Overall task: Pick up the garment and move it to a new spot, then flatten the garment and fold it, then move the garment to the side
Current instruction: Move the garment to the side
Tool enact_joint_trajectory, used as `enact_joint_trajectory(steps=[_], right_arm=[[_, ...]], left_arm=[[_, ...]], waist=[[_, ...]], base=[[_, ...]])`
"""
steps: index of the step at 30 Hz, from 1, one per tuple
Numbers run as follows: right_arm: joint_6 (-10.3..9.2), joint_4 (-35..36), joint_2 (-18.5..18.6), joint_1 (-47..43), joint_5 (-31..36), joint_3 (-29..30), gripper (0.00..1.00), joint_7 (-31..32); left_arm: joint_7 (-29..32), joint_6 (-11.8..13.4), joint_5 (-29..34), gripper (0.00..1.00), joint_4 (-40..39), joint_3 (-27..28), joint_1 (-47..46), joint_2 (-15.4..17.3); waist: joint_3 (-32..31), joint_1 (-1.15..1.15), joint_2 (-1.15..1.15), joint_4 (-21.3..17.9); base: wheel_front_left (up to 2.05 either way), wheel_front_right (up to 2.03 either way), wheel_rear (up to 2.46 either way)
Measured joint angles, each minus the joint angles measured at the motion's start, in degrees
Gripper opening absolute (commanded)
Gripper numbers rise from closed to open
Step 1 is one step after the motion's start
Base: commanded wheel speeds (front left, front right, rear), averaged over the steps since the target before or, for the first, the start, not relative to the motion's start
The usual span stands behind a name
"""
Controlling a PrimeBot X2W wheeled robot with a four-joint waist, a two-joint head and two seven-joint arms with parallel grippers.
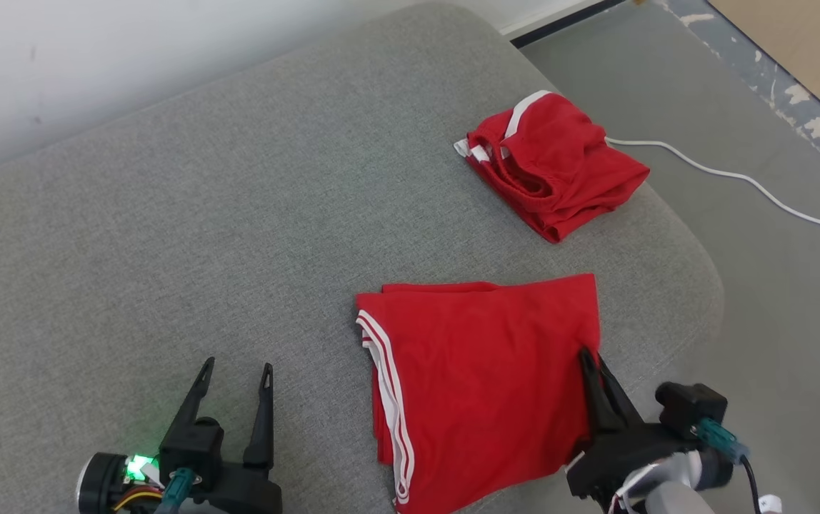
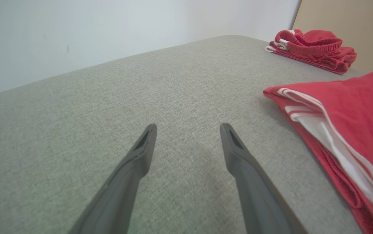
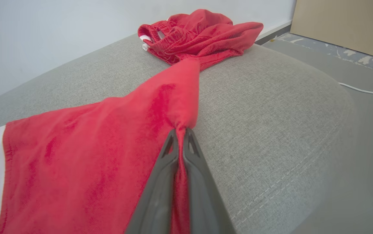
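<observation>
No text, label, brand, number or sign can be read on anything in these views

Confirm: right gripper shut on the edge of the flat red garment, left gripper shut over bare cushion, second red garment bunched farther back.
One error: the left gripper is open, not shut; the left wrist view shows its fingers spread apart over bare cushion. The rest holds: right gripper shut on the edge of the flat red garment, second red garment bunched farther back.
</observation>
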State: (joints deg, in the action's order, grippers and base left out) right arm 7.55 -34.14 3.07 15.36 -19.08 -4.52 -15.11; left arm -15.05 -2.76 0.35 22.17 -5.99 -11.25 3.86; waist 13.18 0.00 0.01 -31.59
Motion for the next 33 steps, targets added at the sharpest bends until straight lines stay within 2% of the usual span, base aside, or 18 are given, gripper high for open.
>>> enact_joint_trajectory(steps=[5, 10, 14, 18, 24, 33], right_arm=[[0.00, 0.8, 0.1, 3.8, 1.3, -3.5, 0.00, 0.0], [0.00, -0.2, 1.9, 11.7, 1.9, -7.0, 0.00, 0.0], [0.00, -2.3, 2.1, 19.2, 1.8, -6.2, 0.00, 0.0], [0.00, -5.6, 4.5, 25.0, 4.5, -2.1, 0.00, 0.0], [0.00, -10.8, 8.8, 31.5, 10.2, 7.0, 0.00, 0.0], [0.00, -17.8, 14.3, 34.3, 21.1, 25.3, 0.00, 0.0]], left_arm=[[0.0, 1.4, -0.3, 1.00, -0.7, 0.8, 0.3, 0.4], [0.0, 2.8, -0.4, 1.00, -2.8, 2.0, 1.6, 1.2], [0.0, 3.3, -0.3, 1.00, -4.2, 2.0, 2.3, 1.4], [0.0, 3.3, -0.2, 1.00, -4.7, 1.0, 1.8, 1.5], [0.0, 4.1, 0.1, 1.00, -5.5, 0.7, 1.4, 2.2], [0.0, 4.3, 0.1, 1.00, -6.2, -0.9, 0.0, 2.8]], waist=[[0.8, 0.00, 0.00, 0.2], [1.7, 0.00, 0.00, 0.6], [2.5, 0.01, 0.00, 1.3], [3.1, 0.00, 0.00, 3.5], [4.3, 0.00, 0.00, 7.8], [6.6, 0.01, 0.00, 12.8]], base=[[0.00, 0.00, 0.00], [0.00, 0.00, 0.00], [0.00, 0.00, 0.00], [0.00, 0.00, 0.00], [0.00, 0.00, 0.00], [0.00, 0.00, 0.00]])
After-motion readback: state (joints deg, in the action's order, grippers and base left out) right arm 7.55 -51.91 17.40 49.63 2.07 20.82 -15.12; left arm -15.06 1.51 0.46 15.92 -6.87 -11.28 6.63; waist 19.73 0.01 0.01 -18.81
